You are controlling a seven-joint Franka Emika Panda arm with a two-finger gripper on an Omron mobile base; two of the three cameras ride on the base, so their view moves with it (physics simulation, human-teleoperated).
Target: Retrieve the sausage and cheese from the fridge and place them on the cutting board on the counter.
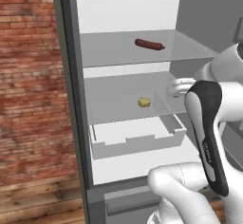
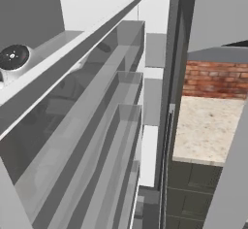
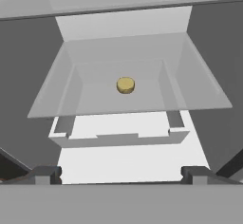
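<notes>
Fridge [image 1: 71,99] door is open; you're facing the white interior w/ translucent grey shelves.

Cheese [image 3: 126,85]: small rounded yellow-olive puck, lying flat near the middle of the fridge's middle shelf [image 1: 118,109], nothing touching it. Judged light and firm-ish, waxy surface, may slip or dent if you squeeze hard. Take it across its round sides, low, fingers straddling the widest part; the flat top gives no purchase.

Sausage [image 1: 149,44]: slim dark red-brown link w/ rounded ends, lying on the fridge's upper shelf, one level above the cheese and toward the right. Judged light, slightly yielding, smooth skin, apt to roll. Pinch it across the short axis at mid-length, not at the tapered ends.

Fingers [image 3: 47,174]: spread wide, nothing between them, lined up w/ the cheese but well short of it, outside the shelf's front edge.

Below the cheese shelf sits a white drawer [image 1: 137,137], hard plastic look, notched front lip.

Table [image 2: 206,128]: beige speckled stone, seen past the fridge's open door. Cutting board can't be made out.
</notes>
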